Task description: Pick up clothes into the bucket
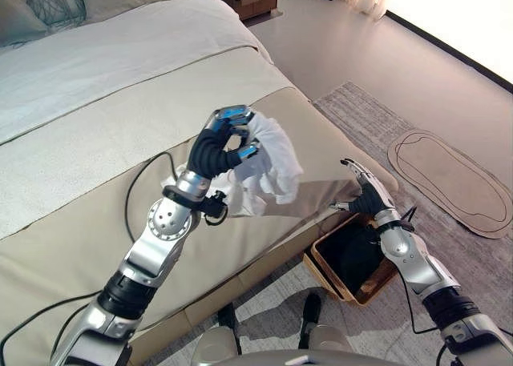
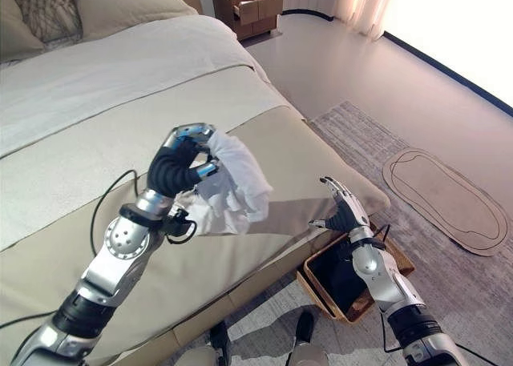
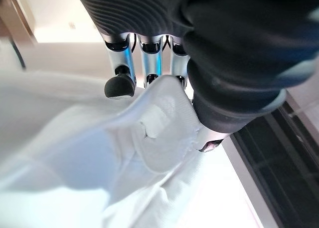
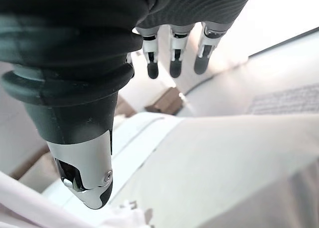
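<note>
Fingers (image 3: 119, 83) and thumb of the left hand (image 1: 220, 146) are curled tight round a bunched white garment (image 1: 268, 170), held up clear above the tan bed (image 1: 72, 222), its loose folds hanging down beside the wrist. Over by the bed's corner, the right hand (image 1: 365, 191) hovers with its fingers straight and released, holding nothing, just above the wicker bucket (image 1: 321, 262) on the floor. From where I stand, the risk is the trailing cloth: it could drag on the mattress edge or drape over the rim instead of dropping inside.
</note>
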### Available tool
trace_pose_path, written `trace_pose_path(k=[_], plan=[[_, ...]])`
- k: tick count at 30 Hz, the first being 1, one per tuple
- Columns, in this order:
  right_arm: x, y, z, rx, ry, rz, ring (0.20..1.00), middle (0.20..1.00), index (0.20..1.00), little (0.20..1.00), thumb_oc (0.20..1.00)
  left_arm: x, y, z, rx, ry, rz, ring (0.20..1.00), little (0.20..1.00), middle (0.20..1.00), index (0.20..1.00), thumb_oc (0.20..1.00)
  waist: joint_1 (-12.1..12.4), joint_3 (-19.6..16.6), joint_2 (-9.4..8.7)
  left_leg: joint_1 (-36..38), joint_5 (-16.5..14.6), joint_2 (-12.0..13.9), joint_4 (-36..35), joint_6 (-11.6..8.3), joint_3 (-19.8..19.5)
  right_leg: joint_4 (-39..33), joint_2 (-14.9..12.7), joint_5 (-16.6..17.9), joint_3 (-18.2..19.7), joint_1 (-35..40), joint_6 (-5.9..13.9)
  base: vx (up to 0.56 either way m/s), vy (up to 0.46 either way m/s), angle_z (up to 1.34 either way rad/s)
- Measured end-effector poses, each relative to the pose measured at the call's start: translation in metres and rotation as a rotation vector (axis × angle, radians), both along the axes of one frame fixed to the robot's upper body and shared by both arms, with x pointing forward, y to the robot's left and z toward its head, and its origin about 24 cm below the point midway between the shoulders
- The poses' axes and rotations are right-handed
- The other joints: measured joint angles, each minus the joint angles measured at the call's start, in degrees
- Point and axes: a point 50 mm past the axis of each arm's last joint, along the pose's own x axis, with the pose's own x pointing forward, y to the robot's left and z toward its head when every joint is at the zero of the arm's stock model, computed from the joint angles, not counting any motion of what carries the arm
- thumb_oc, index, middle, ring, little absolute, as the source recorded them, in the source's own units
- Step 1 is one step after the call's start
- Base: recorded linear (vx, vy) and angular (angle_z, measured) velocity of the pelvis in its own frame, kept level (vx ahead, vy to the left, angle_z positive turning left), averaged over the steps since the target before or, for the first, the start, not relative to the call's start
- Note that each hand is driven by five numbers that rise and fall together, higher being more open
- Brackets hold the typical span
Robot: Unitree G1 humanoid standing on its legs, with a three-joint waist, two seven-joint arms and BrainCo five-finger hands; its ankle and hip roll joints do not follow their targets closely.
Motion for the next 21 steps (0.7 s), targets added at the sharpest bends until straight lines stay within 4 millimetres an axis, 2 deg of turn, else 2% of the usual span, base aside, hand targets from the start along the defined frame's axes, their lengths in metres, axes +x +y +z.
trace_pose_path(k=[4,14,16,17,18,19,21], plan=[[0.001,0.009,0.007,0.001,-0.006,0.052,1.000,1.000,1.000,1.000,1.000,-0.003,-0.009,0.018,-0.015,-0.066,-0.055,0.200,0.200,0.200,0.200,0.200,-0.9,-1.1,0.73,1.0,0.1,0.0,-0.3,0.01,0.2,0.0,0.1,0.0,0.2,0.7,0.00,0.04,-0.016,-0.03],[0.000,0.030,-0.002,0.204,0.094,0.106,1.000,1.000,1.000,1.000,1.000,-0.002,-0.022,0.017,-0.132,0.026,-0.146,0.200,0.200,0.200,0.200,0.200,-2.0,-3.6,2.33,3.7,0.1,0.3,-1.4,0.03,1.2,0.0,0.5,-0.2,0.9,2.3,-0.16,0.02,-0.010,-0.05],[-0.001,0.043,0.007,0.290,0.070,0.138,1.000,1.000,1.000,1.000,1.000,-0.001,-0.025,0.017,-0.150,0.040,-0.154,0.200,0.200,0.200,0.200,0.200,-2.1,-4.0,2.64,4.1,0.1,0.4,-1.5,0.02,1.7,0.0,0.6,-0.2,1.3,2.4,-0.17,0.01,-0.004,-0.11],[0.002,0.058,0.002,0.343,0.088,0.165,1.000,1.000,1.000,1.000,1.000,0.000,-0.029,0.014,-0.168,0.064,-0.170,0.200,0.200,0.200,0.200,0.200,-2.1,-4.4,2.69,4.7,0.2,0.5,-1.7,0.11,1.8,0.0,0.7,-0.3,1.4,2.8,-0.20,-0.02,0.002,-0.08],[0.009,0.068,-0.014,0.354,0.165,0.166,1.000,1.000,1.000,1.000,1.000,0.002,-0.041,0.009,-0.159,0.104,-0.208,0.200,0.200,0.200,0.200,0.200,-2.1,-5.1,2.59,5.1,0.2,0.5,-1.7,0.10,1.8,0.0,0.7,-0.3,1.5,3.1,-0.21,-0.02,0.008,-0.04],[0.009,0.070,-0.019,0.356,0.188,0.166,1.000,1.000,1.000,1.000,1.000,0.001,-0.048,0.010,-0.153,0.107,-0.233,0.200,0.200,0.200,0.200,0.200,-2.0,-5.2,2.64,5.2,0.2,0.5,-1.7,0.10,1.8,0.0,0.7,-0.3,1.4,3.2,-0.19,-0.01,0.013,0.07],[0.008,0.082,-0.009,0.450,0.196,0.206,1.000,1.000,1.000,1.000,1.000,-0.002,-0.051,0.013,-0.148,0.095,-0.255,0.200,0.200,0.200,0.200,0.200,-1.7,-5.4,3.20,4.8,0.2,0.4,-2.2,0.07,1.7,0.0,0.6,-0.5,1.3,2.9,-0.07,0.00,0.004,0.09]])
